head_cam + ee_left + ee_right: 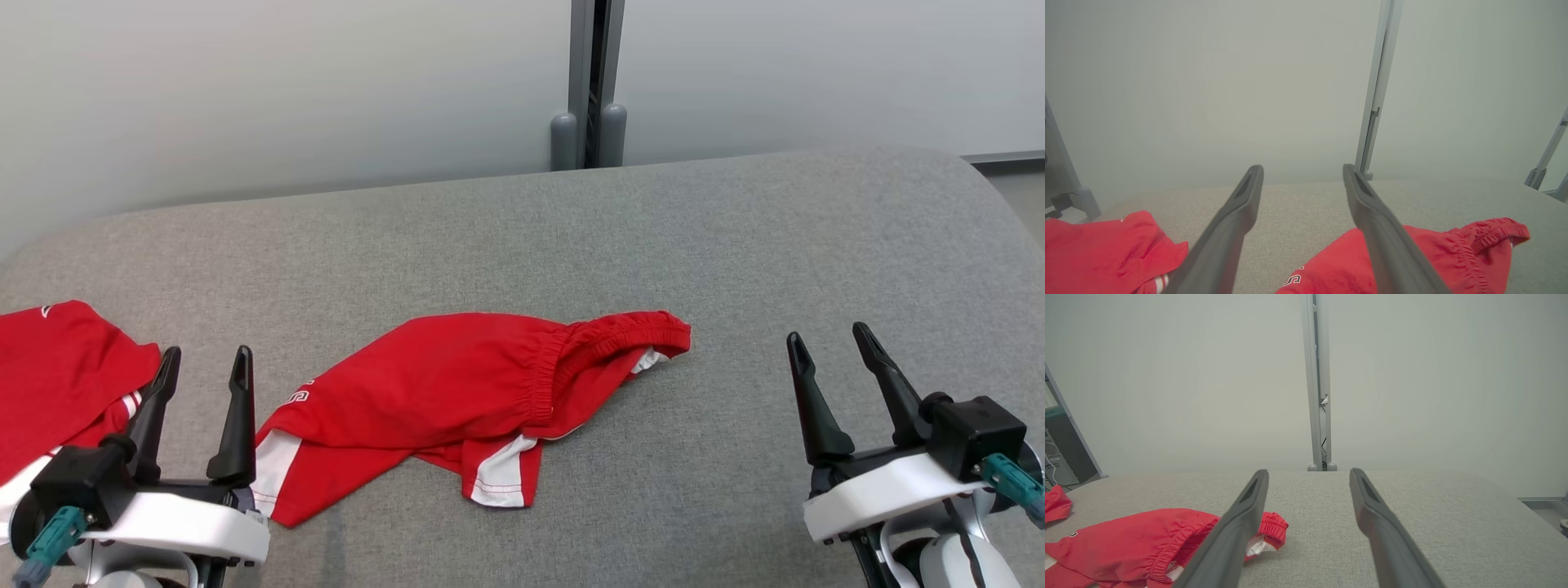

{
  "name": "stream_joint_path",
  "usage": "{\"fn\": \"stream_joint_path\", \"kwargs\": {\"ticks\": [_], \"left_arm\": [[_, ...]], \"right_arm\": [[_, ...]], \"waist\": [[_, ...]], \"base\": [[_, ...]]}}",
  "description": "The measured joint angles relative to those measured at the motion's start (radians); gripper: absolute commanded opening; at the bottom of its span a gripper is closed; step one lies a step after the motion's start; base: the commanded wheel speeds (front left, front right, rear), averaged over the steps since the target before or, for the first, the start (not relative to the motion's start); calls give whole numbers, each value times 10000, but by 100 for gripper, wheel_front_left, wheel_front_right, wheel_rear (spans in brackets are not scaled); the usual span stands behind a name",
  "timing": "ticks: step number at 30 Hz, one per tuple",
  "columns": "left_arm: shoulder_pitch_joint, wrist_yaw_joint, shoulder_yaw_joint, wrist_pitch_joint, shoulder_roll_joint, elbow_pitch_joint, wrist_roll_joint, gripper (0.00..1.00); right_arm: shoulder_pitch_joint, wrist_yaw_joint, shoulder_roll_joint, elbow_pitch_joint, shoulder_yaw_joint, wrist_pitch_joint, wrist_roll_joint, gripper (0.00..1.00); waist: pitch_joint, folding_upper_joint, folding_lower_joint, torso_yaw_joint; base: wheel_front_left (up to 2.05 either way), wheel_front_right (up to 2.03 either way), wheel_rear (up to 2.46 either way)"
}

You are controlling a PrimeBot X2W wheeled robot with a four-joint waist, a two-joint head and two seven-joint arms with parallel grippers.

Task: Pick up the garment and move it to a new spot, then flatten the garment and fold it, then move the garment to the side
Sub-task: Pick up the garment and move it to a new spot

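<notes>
Plainly, the red shorts (457, 384) lie crosswise, nearer the open left gripper (207, 353) than the equally open right gripper (826, 331).

Light's soft, even and pretty bright. The crumpled red shorts with white side panels (441, 384) only drop a faint shadow on the grey fabric-covered table (735, 245). Head view's crisp. Wrist views look hazy and washed-out, the long dark fingers (1224, 237) blur up close, and the grey metal post (1545, 157) leans near the edge.
</notes>
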Motion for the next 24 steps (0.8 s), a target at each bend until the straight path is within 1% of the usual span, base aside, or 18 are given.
{"fn": "stream_joint_path", "kwargs": {"ticks": [6,12,24], "left_arm": [[432,155,-15,73,-17,-82,-115,100],[636,155,-75,71,-73,-21,-192,100],[663,244,-86,84,-63,19,-251,100]], "right_arm": [[366,0,-23,-211,-94,182,-10,100],[682,0,-33,-458,-265,422,-17,100],[874,0,-29,-775,-403,587,-27,100]], "waist": [[-259,0,0,47],[-445,0,0,109],[-419,0,0,134]], "base": [[0,0,0],[0,0,0],[0,0,0]]}}
